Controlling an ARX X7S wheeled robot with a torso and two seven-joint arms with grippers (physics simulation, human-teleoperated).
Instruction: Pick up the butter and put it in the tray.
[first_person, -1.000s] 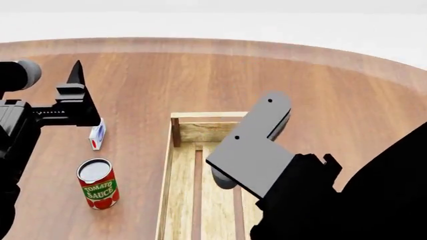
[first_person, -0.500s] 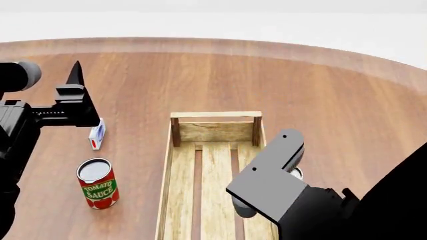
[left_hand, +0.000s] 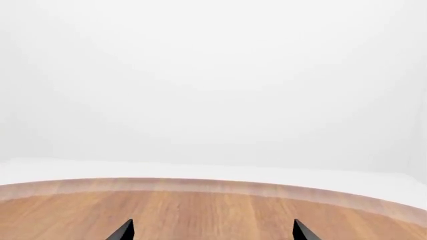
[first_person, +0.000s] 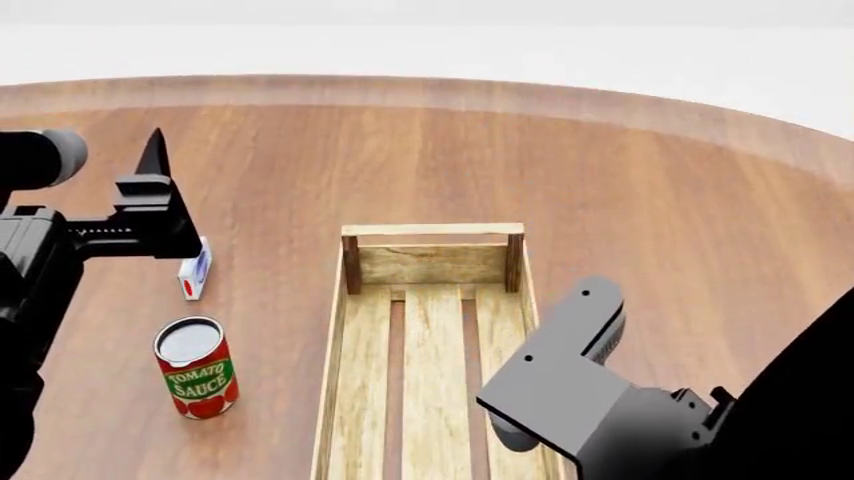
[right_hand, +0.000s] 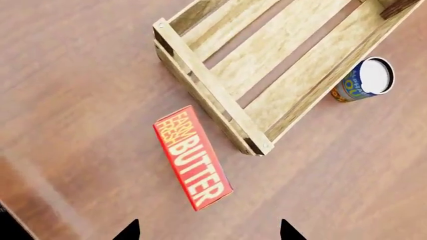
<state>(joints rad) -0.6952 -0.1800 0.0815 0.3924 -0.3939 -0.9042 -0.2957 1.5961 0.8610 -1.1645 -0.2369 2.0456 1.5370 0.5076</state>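
With its two fingertips spread wide and nothing between them, my right pincer hangs above the butter, which lies flat on the tabletop just outside a corner of the tray, not in it. At about two o'clock from the butter, a blue-labelled can sits against the tray's long side. My left pincer is spread too, empty, near a small carton and tomato sauce can.
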